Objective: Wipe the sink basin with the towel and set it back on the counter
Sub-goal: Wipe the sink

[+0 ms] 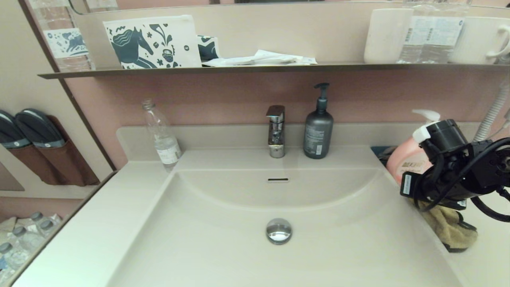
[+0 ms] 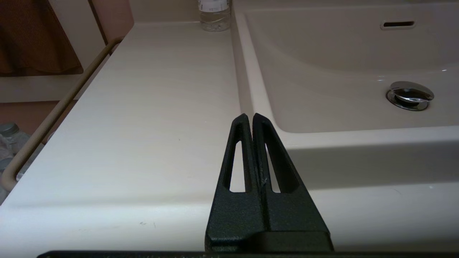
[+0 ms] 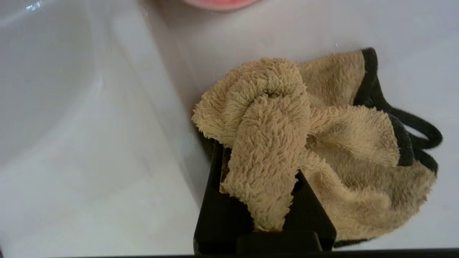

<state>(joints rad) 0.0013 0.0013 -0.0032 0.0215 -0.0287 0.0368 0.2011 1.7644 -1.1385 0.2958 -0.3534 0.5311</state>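
Landmark: drain plug (image 1: pixel 279 230) in the floor of the sink basin (image 1: pixel 223 247).

Left tool (image 2: pixel 252 120): nearest the robot, over the desk (image 2: pixel 150 118) at the basin's front left corner, left of the plug; fingers pressed together, nothing between them; not touching the desk as far as can be told.

Right tool (image 3: pixel 263 200): right of the plug, beyond the basin's right rim, down on the desk (image 1: pixel 490 255); fingers clamped on the towel (image 3: pixel 287 143); a fold of terry is pinched between them and bulges over the fingertips.

Towel (image 1: pixel 448 227): bunched, mustard-yellow, black edging and black loop (image 3: pixel 419 132) trailing away from the basin; lies on the desk right of the plug, just outside the basin rim, under the right arm; not in the basin.

Pink soap bottle (image 1: pixel 406 161): behind the towel, partly hidden by the right wrist.

Overflow slot (image 1: pixel 278 180): straight behind the plug on the basin's back wall; faucet (image 1: pixel 276 131) further back on the desk; grey pump bottle (image 1: pixel 318 129) just right of the faucet; clear plastic bottle (image 1: pixel 161 137) back left of the plug; wall shelf (image 1: pixel 255 68) farthest.
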